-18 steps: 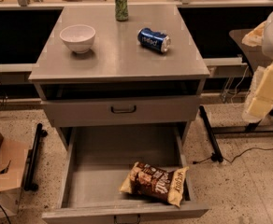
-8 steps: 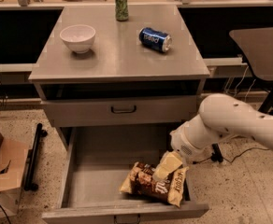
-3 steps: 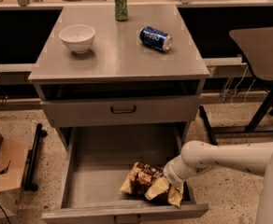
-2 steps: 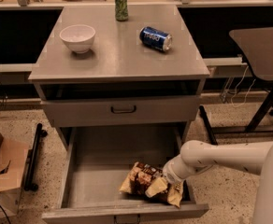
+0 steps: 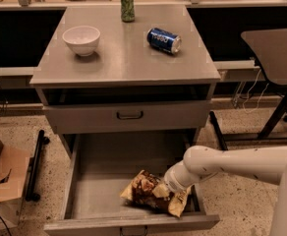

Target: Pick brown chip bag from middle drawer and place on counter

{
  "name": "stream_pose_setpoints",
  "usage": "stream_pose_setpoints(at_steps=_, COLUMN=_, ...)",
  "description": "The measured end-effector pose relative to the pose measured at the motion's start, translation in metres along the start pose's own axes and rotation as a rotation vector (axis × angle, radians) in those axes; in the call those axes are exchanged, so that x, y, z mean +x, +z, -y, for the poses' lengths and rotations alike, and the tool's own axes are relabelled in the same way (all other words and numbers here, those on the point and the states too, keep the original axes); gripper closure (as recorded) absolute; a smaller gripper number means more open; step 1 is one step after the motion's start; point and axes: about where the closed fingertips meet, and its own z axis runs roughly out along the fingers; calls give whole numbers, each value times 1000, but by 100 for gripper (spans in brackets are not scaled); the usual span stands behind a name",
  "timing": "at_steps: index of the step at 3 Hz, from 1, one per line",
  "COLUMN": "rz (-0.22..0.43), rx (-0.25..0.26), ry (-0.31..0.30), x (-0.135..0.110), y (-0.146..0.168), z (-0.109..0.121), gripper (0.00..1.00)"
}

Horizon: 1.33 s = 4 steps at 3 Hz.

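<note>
On the counter point(image 5: 119, 63): bowl point(image 5: 81, 39) left, lying can point(image 5: 163, 40) right, standing can point(image 5: 127, 5) far. Below, in the open middle drawer point(image 5: 109, 156), the chip bag point(image 5: 142, 191) lies near right, the gripper point(image 5: 167, 191) at its right part.

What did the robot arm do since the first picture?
The arm swung in from the right and came down into the middle drawer; its end effector now rests on the brown chip bag. Whether it has taken hold does not show. The bag shifted a little to the left; the white bowl, blue can and green can on the counter stayed put.
</note>
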Motion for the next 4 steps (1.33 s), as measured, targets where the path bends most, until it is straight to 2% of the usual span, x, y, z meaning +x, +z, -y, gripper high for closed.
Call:
stream_pose_setpoints(at_steps=1, rz=33, rx=-44, ry=-23, x=-22, y=-2, z=-24, gripper=94)
stream_pose_setpoints(at_steps=2, rz=83, rx=-41, ry=-43, x=-44, y=-24, z=-33, gripper=100)
stream_pose_setpoints(at_steps=3, rz=133, rx=38, ry=-131, x=-70, y=-100, z=-54, gripper=100)
stream_pose_setpoints(at_steps=4, rz=165, rx=157, ry=-257, x=-103, y=-184, z=-66, gripper=100)
